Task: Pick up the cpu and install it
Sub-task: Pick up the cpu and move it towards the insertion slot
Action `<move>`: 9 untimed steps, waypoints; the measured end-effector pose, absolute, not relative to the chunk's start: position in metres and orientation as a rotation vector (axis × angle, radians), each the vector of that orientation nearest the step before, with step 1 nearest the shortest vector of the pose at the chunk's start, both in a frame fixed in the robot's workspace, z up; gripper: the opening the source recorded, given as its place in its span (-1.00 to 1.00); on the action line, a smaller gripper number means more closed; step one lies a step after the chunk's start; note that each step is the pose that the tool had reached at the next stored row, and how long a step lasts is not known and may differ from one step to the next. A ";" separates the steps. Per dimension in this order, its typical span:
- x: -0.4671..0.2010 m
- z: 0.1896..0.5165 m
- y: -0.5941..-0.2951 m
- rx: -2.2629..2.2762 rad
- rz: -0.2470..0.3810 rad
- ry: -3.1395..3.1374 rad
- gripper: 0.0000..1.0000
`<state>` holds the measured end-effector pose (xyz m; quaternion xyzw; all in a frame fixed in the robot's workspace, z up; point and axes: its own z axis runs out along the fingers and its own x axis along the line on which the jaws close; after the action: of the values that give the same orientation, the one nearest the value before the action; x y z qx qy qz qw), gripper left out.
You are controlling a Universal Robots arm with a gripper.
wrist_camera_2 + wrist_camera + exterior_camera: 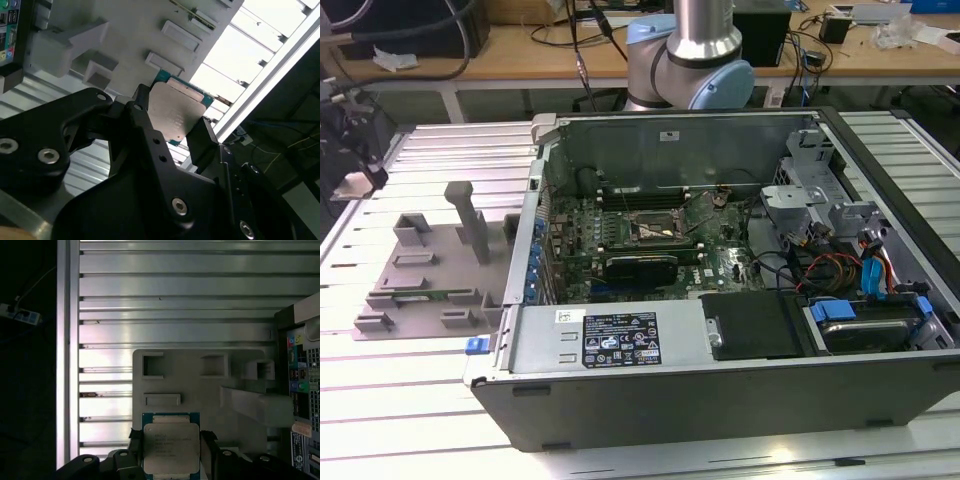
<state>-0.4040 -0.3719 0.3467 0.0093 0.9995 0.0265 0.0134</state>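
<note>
Black pincer (pixel 172 122) grips the cpu (pixel 176 107) by its edges, apparently above the tray (pixel 200 390).

Exterior view high, wide; both wrist views close, sharing tray (pixel 200 390).

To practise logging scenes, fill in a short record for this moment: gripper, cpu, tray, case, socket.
gripper: part open, with a finger on each of two opposite edges of the cpu
cpu: held, metal top showing in both wrist views, over the grey tray's edge
grey tray: on the slatted table, at the exterior view's left of the case
computer case: open on top, motherboard exposed
socket: near the board's middle, away from the gripper
</note>
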 end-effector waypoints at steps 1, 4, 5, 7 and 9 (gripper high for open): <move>-0.404 0.352 -0.371 0.029 0.083 3.114 0.09; -0.404 0.363 -0.371 0.029 0.083 3.114 0.09; -0.404 0.366 -0.370 0.029 0.083 3.114 0.09; -0.404 0.376 -0.369 0.029 0.083 3.114 0.09; -0.404 0.385 -0.368 0.029 0.083 3.114 0.09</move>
<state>-0.4037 -0.3679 0.3853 0.0093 0.9995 0.0265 0.0134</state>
